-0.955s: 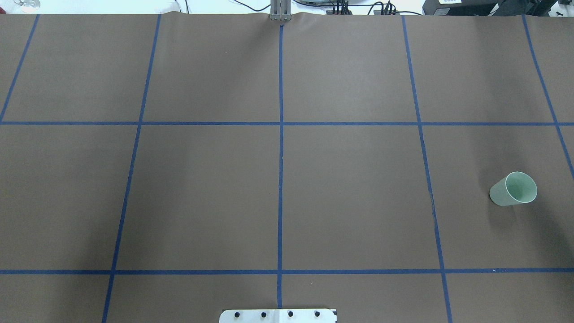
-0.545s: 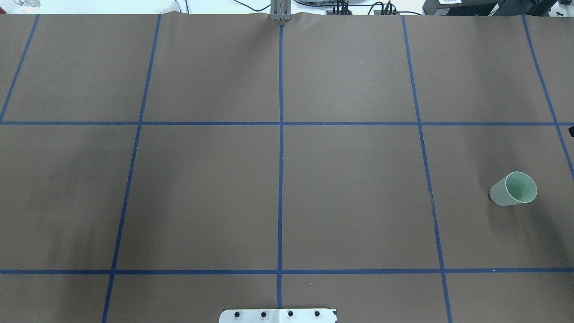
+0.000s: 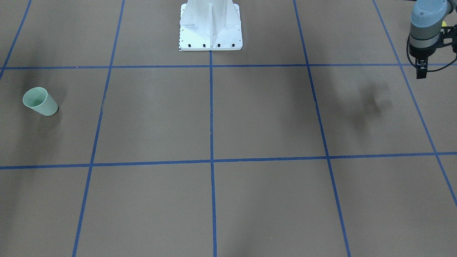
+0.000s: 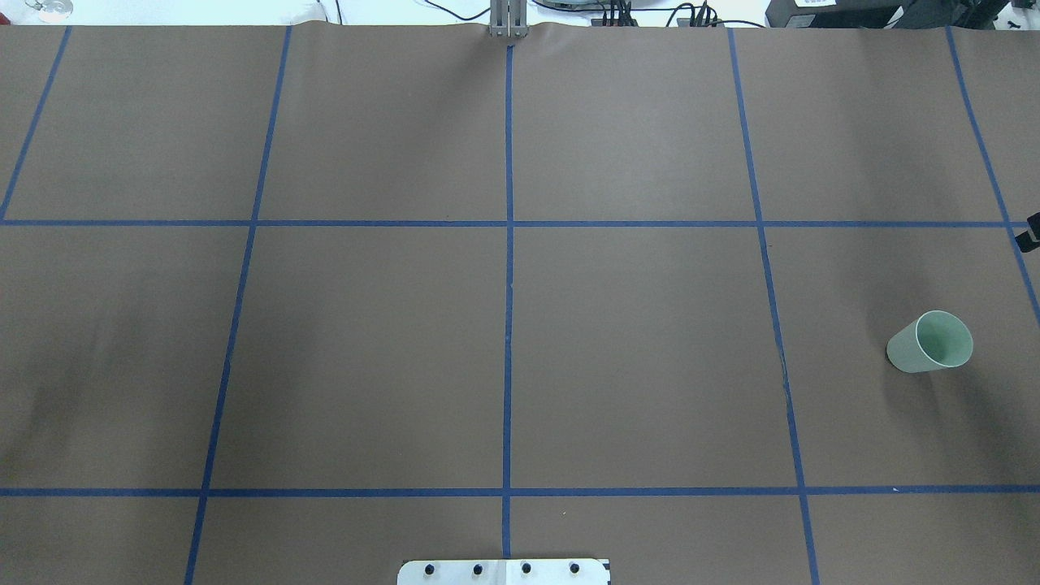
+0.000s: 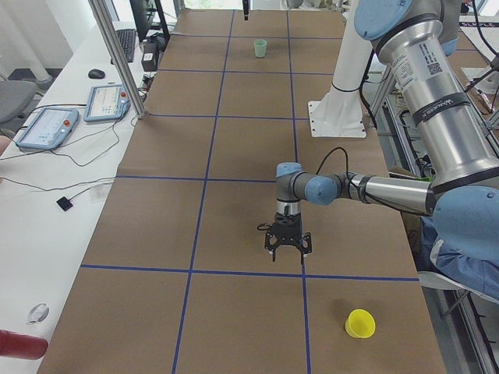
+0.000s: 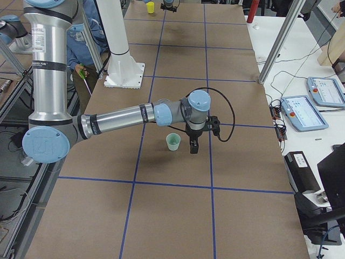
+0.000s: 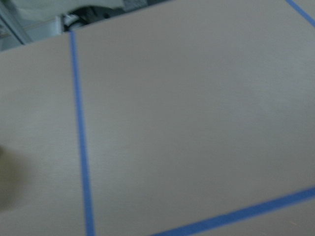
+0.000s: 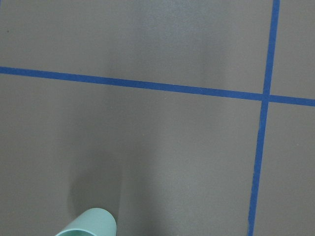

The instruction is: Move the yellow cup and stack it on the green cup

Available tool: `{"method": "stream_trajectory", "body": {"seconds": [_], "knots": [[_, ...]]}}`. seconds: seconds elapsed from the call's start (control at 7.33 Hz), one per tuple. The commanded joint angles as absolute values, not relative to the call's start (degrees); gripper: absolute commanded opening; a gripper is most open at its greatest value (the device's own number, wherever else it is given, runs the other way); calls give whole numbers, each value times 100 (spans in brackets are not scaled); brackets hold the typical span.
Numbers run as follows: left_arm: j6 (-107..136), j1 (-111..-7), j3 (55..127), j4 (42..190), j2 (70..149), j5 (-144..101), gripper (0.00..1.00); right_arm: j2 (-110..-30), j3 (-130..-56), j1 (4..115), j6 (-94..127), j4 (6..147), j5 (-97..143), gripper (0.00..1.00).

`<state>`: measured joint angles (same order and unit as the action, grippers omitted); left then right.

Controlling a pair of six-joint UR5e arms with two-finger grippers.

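Since the earlier overhead frames, the tip of the right gripper (image 4: 1032,237) is brought further into view at the right edge, where only bare table (image 4: 650,366) is seen in the first of them; the green cup (image 4: 930,343) is left unmoved. In the overhead view the green cup is shown upright, mouth upward, toward 3 o'clock of the central crossing of the blue tape lines (image 4: 509,223), with the gripper tip between 1 and 2 o'clock of it and apart from it. In the right-side view the right gripper (image 6: 193,150) is seen pointing down, just beside the green cup (image 6: 173,142) at its 3 o'clock, not touching it; whether this claw is wide or narrow cannot be told. Only the rim and upper wall of the green cup (image 8: 88,223) are caught at 7 o'clock of the right wrist view.

In the left-side view the left gripper (image 5: 288,253) is shown above the table with its fingers spread wide and nothing between them. The yellow cup (image 5: 360,323) is seen on the table between 4 and 5 o'clock of it, well apart from the green cup (image 5: 260,47) at the far end. The left wrist view is blurred
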<state>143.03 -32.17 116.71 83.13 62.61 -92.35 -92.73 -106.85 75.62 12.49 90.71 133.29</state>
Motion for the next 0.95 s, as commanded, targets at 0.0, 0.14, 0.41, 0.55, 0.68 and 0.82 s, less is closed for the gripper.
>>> {"method": "stream_trajectory", "body": {"seconds": [0.0, 0.14, 0.41, 0.55, 0.68, 0.82], "knots": [[15622, -2700, 11629, 7140, 6240, -9359, 97, -9334, -10846, 7532, 1248, 9097, 13342, 100], [16132, -2289, 11323, 7172, 6301, -9378, 99, -9360, -10872, 7532, 1257, 9097, 13394, 100], [16251, -2180, 10866, 7251, 6477, -9483, 99, -9291, -10855, 7532, 1274, 9097, 13307, 100], [16286, -2110, 10654, 7321, 6521, -9518, 99, -9299, -10907, 7532, 1283, 9097, 13324, 100], [16269, -2057, 10565, 7347, 6469, -9632, 99, -9299, -10916, 7532, 1292, 9097, 13324, 100], [16260, -2013, 10260, 7713, 6460, -9720, 99, -9308, -10925, 7532, 1292, 9097, 13342, 100]]}}
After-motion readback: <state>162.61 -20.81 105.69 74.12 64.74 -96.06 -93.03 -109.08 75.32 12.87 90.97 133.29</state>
